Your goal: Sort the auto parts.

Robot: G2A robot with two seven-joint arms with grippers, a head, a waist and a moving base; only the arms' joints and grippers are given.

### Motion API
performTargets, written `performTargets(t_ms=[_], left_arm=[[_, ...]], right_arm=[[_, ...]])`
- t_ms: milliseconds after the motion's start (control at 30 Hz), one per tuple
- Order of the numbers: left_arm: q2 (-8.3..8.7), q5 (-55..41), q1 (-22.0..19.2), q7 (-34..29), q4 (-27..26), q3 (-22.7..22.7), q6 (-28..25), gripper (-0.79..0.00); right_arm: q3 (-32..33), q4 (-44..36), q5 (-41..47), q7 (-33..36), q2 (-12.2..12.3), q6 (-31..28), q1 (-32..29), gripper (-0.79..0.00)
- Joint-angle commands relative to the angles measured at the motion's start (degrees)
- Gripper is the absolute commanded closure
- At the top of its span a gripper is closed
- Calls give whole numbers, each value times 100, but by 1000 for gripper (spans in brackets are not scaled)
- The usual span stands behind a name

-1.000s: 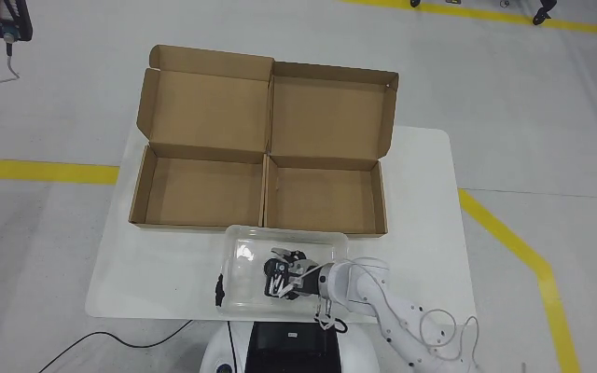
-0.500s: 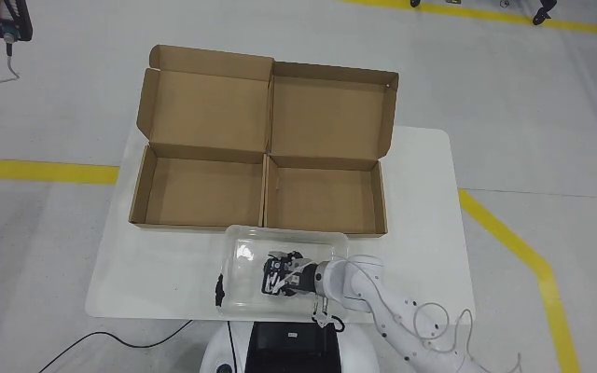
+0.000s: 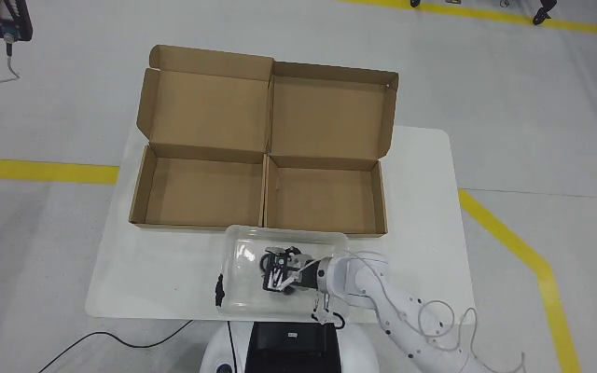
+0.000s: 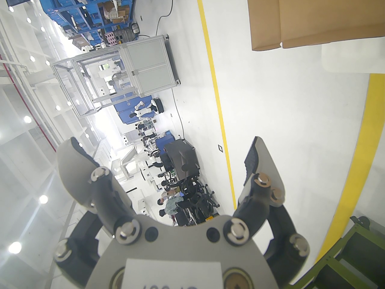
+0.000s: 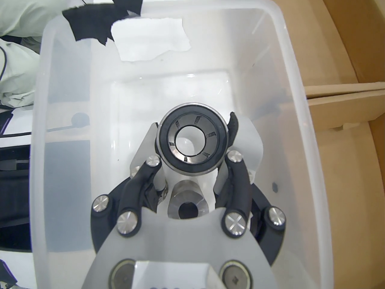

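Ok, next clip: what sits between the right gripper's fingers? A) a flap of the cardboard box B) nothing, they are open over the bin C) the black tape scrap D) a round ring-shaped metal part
D: in the right wrist view the right gripper has its fingers pressed against both sides of the ring-shaped part, inside the clear bin.

clear bin (image 5: pixel 285 46), black-and-silver bearing (image 5: pixel 192 120), brown cardboard boxes (image 3: pixel 205 191), white table (image 3: pixel 420 186), yellow floor stripes (image 3: pixel 56 172).
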Motion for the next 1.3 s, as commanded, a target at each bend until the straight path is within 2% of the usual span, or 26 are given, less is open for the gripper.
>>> performTargets(t_ms=[0, 267, 433, 667, 800, 1000, 1267], left_arm=[[0, 0, 0, 0, 0, 0, 0, -785], [0, 0, 0, 0, 0, 0, 0, -785], [0, 0, 0, 0, 0, 0, 0, -785], [0, 0, 0, 0, 0, 0, 0, -785], [0, 0, 0, 0, 0, 0, 0, -785], [0, 0, 0, 0, 0, 0, 0, -785], [0, 0, 0, 0, 0, 0, 0, -785]], right_arm=[[14, -70, -3, -33, 8, -41, 25, 0], [155, -449, 334, -401, 25, -574, 409, 0], [359, -511, 1195, -528, -2, -665, 697, 0], [490, -773, 1615, -595, -43, -655, 1194, 0], [632, -816, 1893, -941, -55, -746, 1405, 0], [834, -963, 1878, -1357, -50, -658, 1518, 0], [1038, -1091, 1371, -2137, 18, -664, 1163, 0]])
